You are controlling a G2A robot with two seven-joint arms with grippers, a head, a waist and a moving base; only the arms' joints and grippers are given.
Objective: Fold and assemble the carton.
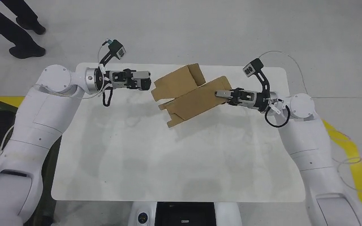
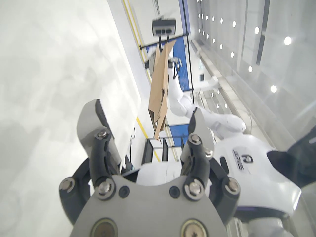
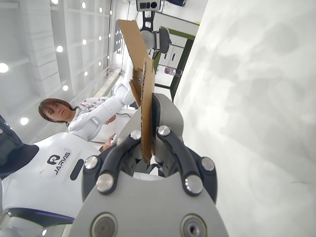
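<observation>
Clamping the carton (image 1: 189, 93) by one edge, right fingers (image 3: 170, 114) hide that corner; left fingers (image 2: 88, 122) gape wide, seemingly clear.

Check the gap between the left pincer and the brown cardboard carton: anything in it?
Nothing. In the top view the open left pincer sits just apart from the brown cardboard carton, with only bare white table showing between.

SITE: seemingly a robotics lab or test hall | FLOOR: pale smooth floor (image 1: 186, 28) is spreading around a white table (image 1: 169, 164), with a yellow marking strip (image 1: 10, 101) lying beside it | CEILING: round spotlights (image 3: 59, 48) are shining from white grid panels | BACKGROUND: blue panels (image 2: 176, 133) are showing, and what may be equipment cabinets (image 3: 177, 52) are standing beyond the table
</observation>
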